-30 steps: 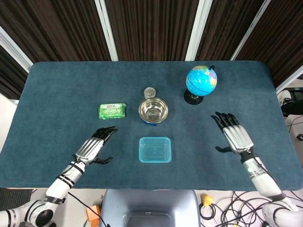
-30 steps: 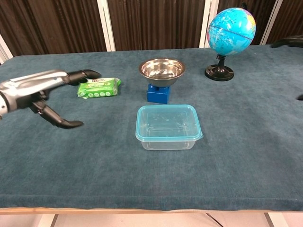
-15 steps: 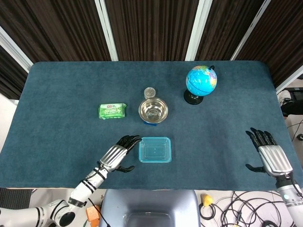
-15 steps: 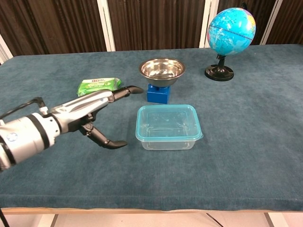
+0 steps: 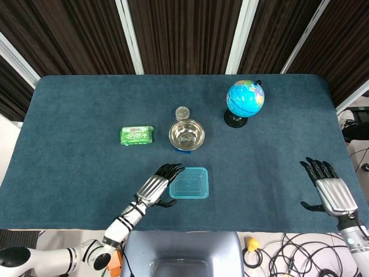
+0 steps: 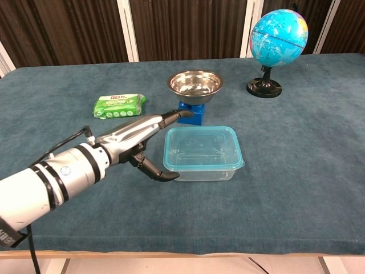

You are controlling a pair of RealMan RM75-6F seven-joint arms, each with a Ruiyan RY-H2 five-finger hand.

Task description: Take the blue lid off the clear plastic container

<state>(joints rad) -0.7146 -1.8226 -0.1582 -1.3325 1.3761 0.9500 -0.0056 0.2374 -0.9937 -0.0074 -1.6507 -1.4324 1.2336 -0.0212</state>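
While my left hand [image 6: 140, 141] spreads wide, touching the lidded clear plastic container [image 6: 203, 153], my right hand [image 5: 328, 189] rests open.

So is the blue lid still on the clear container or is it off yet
Still on. The blue lid sits flat across the clear container, rim seated all round. The left hand is at its left edge, fingers apart, holding nothing.

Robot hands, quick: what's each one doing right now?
Left robot hand: open, fingers spread beside the clear plastic container, holding nothing.
Right robot hand: open, empty, off near the table's edge.
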